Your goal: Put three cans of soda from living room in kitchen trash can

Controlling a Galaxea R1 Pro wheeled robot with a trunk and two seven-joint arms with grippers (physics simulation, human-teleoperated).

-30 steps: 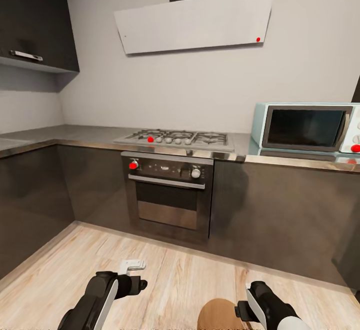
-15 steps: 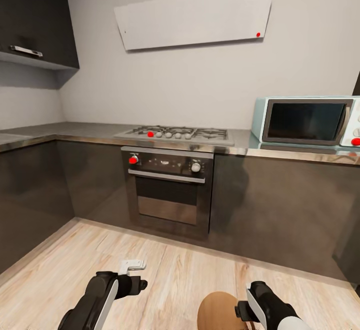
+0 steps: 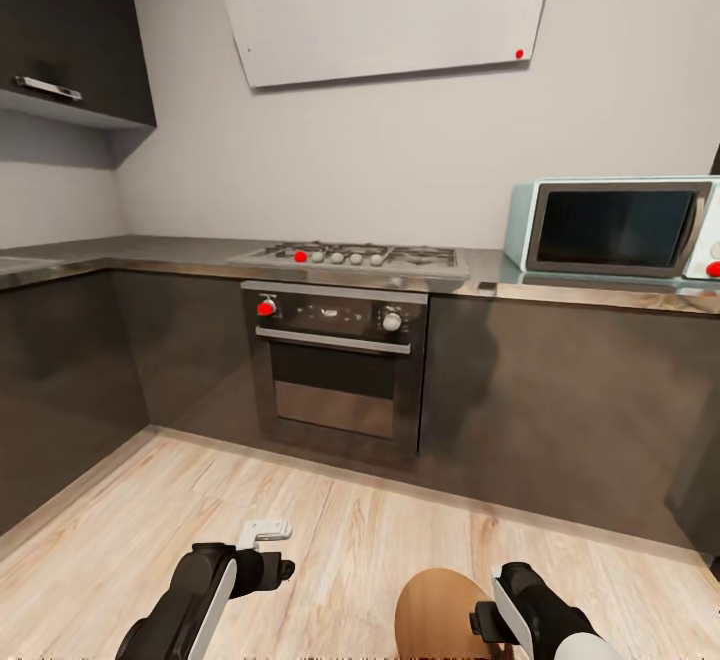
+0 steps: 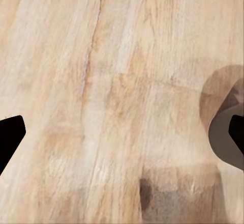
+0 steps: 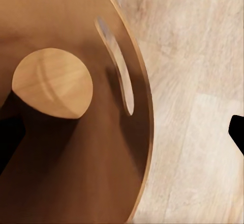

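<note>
Head tilted down slightly; right gripper (image 5: 122,132), spread and empty, hung over the trash can (image 5: 145,132) — back away without clipping its rim.

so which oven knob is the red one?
The knob at the left end of the oven panel is red; the one at the right end is pale grey.

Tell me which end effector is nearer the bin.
Right. The right end effector sits at the bin's rim, looking straight into it; the left end effector hangs over bare floor, off to the bin's left.
</note>
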